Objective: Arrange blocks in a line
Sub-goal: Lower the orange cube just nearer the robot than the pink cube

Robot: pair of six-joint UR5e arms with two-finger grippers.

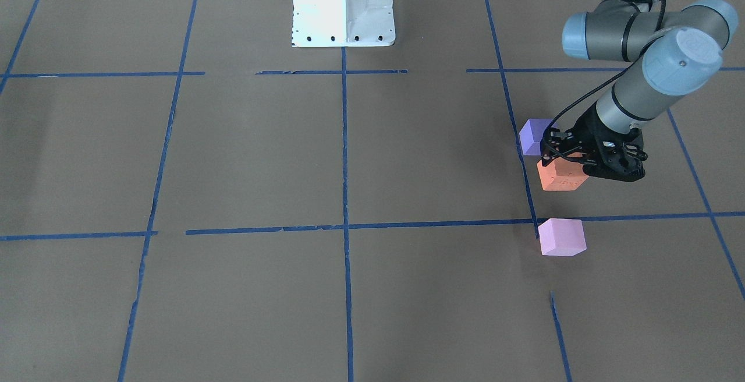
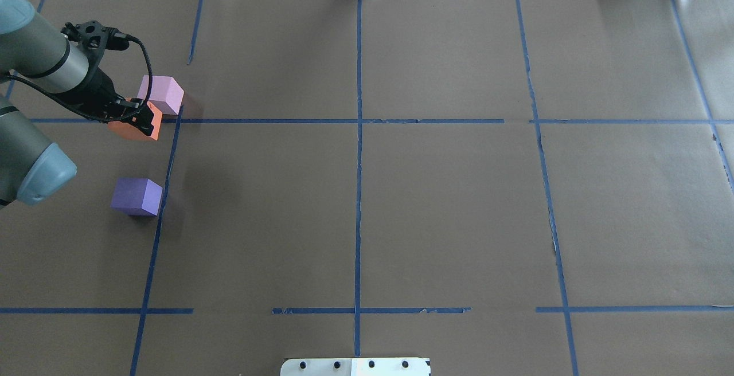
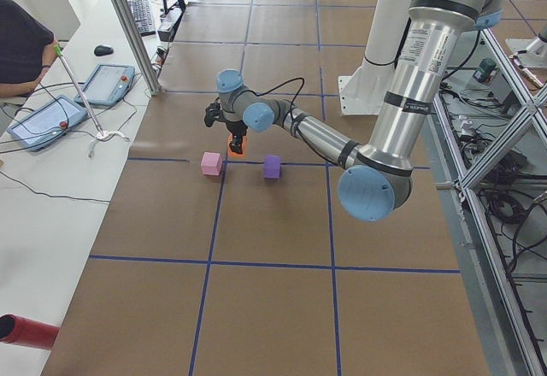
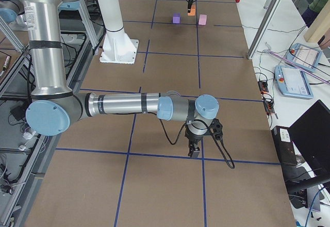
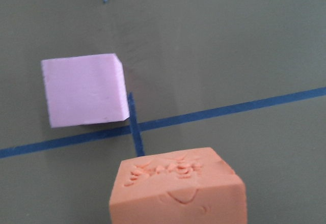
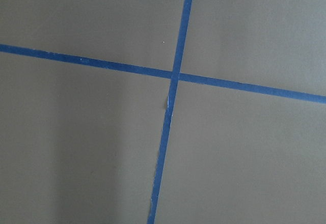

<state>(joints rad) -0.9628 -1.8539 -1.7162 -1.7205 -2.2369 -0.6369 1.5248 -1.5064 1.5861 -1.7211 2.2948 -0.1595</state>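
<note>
My left gripper (image 1: 569,158) is shut on the orange block (image 1: 561,176) and holds it over the table's left part, seen also from overhead (image 2: 136,128). The violet-purple block (image 1: 531,136) sits on the table just behind it, towards the robot's base. The pale pink-lilac block (image 1: 561,236) sits on the far side, by a tape crossing. In the left wrist view the orange block (image 5: 178,188) fills the bottom and the pink block (image 5: 84,89) lies beyond it. My right gripper (image 4: 194,152) shows only in the exterior right view, low over the table; I cannot tell whether it is open or shut.
Blue tape lines (image 2: 358,135) divide the brown table into squares. The white robot base (image 1: 343,3) stands at the table's near edge. Operators, tablets (image 3: 43,120) and cables are on the side bench beyond the far edge.
</note>
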